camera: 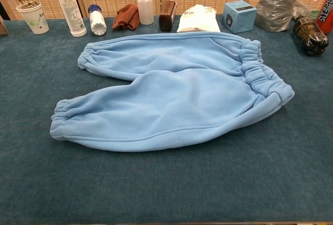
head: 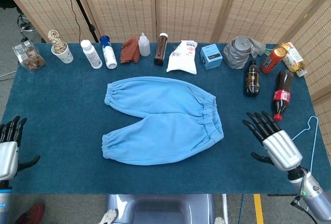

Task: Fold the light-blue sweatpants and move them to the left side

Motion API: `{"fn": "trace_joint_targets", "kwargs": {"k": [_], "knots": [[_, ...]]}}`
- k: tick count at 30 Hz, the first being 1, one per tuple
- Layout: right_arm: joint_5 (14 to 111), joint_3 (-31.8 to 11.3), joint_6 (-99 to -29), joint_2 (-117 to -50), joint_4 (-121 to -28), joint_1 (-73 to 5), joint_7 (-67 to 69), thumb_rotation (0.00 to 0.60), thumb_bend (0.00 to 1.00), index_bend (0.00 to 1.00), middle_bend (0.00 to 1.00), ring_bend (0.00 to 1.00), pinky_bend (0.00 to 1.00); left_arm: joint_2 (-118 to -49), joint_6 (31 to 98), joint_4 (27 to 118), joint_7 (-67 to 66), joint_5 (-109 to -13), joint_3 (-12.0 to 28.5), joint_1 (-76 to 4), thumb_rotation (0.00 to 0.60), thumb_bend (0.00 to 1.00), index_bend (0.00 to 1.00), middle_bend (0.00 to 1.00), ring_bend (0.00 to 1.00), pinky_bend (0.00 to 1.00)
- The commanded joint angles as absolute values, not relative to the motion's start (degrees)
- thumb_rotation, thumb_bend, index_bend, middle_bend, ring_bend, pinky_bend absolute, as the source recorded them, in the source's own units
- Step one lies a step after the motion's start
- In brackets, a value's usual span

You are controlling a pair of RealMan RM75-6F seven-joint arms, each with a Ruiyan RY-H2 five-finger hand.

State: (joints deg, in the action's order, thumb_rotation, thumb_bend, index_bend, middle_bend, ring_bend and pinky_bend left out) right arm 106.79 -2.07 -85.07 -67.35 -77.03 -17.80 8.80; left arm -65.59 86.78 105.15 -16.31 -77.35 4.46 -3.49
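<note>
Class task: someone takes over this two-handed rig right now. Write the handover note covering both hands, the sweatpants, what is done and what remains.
Left hand: open, holding nothing, at the table's near left edge.
Right hand: open, fingers spread, over the cloth right of the waistband, touching nothing.
Light-blue sweatpants: spread flat mid-table, waistband to the right, leg cuffs to the left, legs splayed apart.
Done: nothing; no fold made.
Left: fold the sweatpants, then carry them to the left side.

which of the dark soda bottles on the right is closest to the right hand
The red-labelled cola bottle, lying just beyond the right hand; the darker bottle lies farther back.
</note>
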Motion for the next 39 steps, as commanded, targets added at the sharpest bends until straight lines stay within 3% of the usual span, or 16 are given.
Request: {"fn": "trace_joint_targets", "kwargs": {"k": [1, 11, 18, 32, 39], "knots": [[108.5, -2.0, -81.5, -69.8, -74.9, -21.3, 7.8, 0.600, 0.00, 0.06, 0.00, 0.00, 0.05, -65.6, 86.8, 105.2, -16.2, -77.2, 4.6, -3.5, 0.600, 0.00, 0.00, 0.00, 0.00, 0.00], [110.0, -1.5, -73.1, -74.5, -72.0, -28.1, 2.9, 0.600, 0.00, 0.13, 0.00, 0.00, 0.11, -65.2, 86.3, 105.0, -15.4, -76.3, 4.9, -3.7, 0.600, 0.00, 0.00, 0.00, 0.00, 0.00], [110.9, 0.1, -71.1, -77.0, -70.3, -29.9, 1.1, 0.600, 0.00, 0.19, 0.00, 0.00, 0.14, -64.6, 86.2, 105.0, -13.9, -75.7, 5.2, -3.5, 0.600, 0.00, 0.00, 0.00, 0.00, 0.00], [111.3, 0.4, -70.2, -86.0, -61.5, -34.2, 0.5, 0.600, 0.00, 0.34, 0.15, 0.11, 0.32, -64.3, 85.4, 105.0, -13.4, -75.0, 5.4, -3.8, 0.600, 0.00, 0.00, 0.00, 0.00, 0.00], [110.7, 1.4, -69.6, -88.5, -58.4, -36.0, 4.3, 0.600, 0.23, 0.49, 0.30, 0.24, 0.45, -64.0, 85.2, 104.9, -12.8, -74.4, 5.6, -3.8, 0.600, 0.00, 0.00, 0.00, 0.00, 0.00]]}}
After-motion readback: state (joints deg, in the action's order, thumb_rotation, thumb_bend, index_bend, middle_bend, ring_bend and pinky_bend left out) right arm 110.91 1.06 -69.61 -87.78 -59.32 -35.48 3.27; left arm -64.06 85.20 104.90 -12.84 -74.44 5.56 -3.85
